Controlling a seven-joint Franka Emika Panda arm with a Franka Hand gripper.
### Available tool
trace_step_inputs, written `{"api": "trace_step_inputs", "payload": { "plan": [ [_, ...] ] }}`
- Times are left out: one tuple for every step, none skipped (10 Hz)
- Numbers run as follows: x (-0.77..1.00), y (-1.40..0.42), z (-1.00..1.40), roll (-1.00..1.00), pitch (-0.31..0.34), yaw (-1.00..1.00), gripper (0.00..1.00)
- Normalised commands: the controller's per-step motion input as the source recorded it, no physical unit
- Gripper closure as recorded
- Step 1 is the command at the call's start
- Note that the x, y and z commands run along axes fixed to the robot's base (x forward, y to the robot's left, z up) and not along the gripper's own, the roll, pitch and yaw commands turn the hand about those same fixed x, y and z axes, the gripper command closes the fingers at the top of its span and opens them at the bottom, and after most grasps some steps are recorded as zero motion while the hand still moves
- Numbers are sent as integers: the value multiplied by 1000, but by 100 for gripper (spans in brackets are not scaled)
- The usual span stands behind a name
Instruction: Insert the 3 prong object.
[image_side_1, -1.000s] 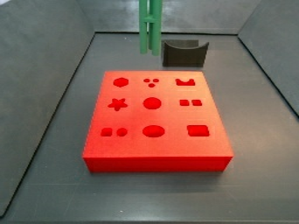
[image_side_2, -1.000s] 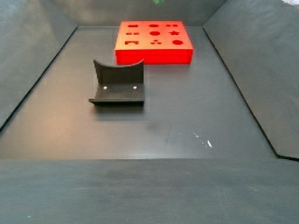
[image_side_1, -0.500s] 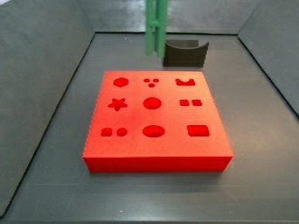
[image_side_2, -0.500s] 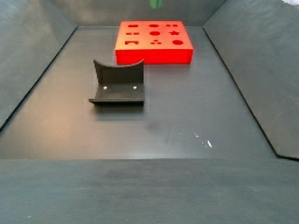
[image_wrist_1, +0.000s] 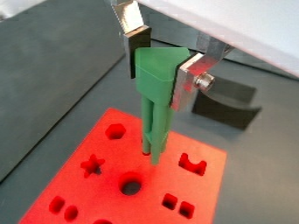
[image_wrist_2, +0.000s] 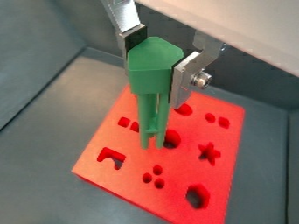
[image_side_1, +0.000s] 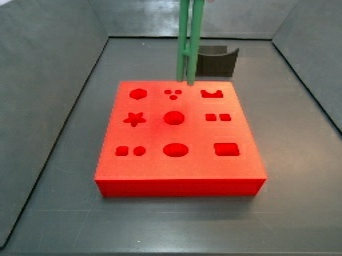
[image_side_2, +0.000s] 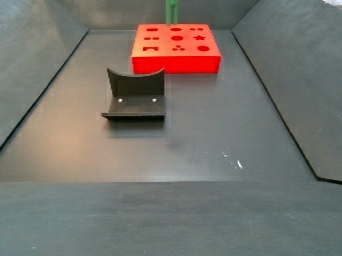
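Looking across the dark grey surface (image_side_2: 201, 140), you find the flat red plastic block with shaped cut-outs (image_side_1: 177, 140) as the largest thing, lying toward 12 o'clock in a side view (image_side_2: 178, 48). Its three small round holes (image_side_1: 174, 95) sit in the far row, between a hexagon hole and a notched hole. At 9 o'clock of centre in that side view stands the dark grey curved block (image_side_2: 134, 95), well apart from the red block; you see it again behind the red block (image_side_1: 213, 59). Your long green plastic piece of thin parallel rods (image_side_1: 190, 40) hangs upright over the far edge of the red block, its rod tips above the block in both wrist views (image_wrist_1: 152, 144) (image_wrist_2: 149, 136). Your gripper (image_wrist_1: 162, 57) is clamped on the piece's wide green head, silver fingers (image_wrist_2: 187, 74) pressed against both its sides.
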Motion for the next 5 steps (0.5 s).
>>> {"api": "trace_step_inputs", "payload": {
  "plan": [
    [-154,331,-203,0,114,-669,100],
    [0,471,-326,-53,96,-394,100],
    [331,274,-431,-21,206,-646,100],
    [114,183,-377,-24,184,-806,100],
    [69,51,-243,-64,137,-883,100]
  ]
}}
